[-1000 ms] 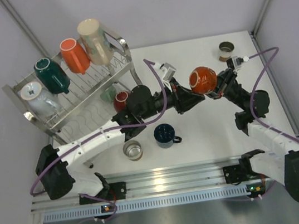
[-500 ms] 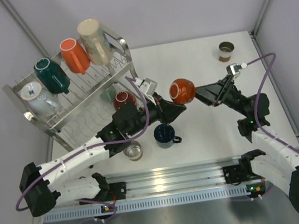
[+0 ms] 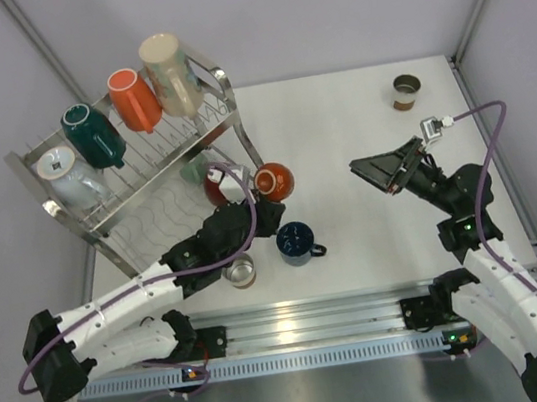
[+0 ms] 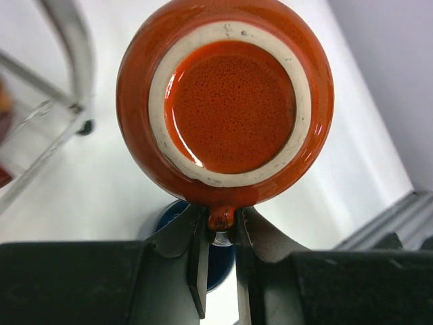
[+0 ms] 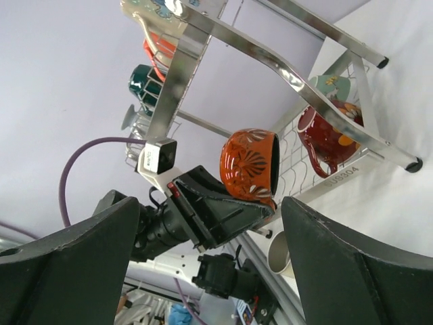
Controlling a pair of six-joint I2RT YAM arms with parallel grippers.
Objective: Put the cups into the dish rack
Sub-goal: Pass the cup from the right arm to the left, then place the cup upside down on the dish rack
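A round orange-red cup hangs in the air just right of the dish rack. My left gripper is shut on its small handle. In the left wrist view the cup's base faces the camera, and the left gripper pinches the handle nub. My right gripper stands open and empty to the right, apart from the cup. On the upper tier sit a teal cup, an orange cup, a beige cup and a pale cup. A red mug sits below.
A navy cup and a metal-looking cup stand on the table near my left arm. A small brown cup stands at the far right. In the right wrist view the rack's tubular frame crosses above the held cup.
My right gripper has let go of the orange-red cup, opened and stayed about where it was. My left gripper has carried the cup leftward toward the rack.
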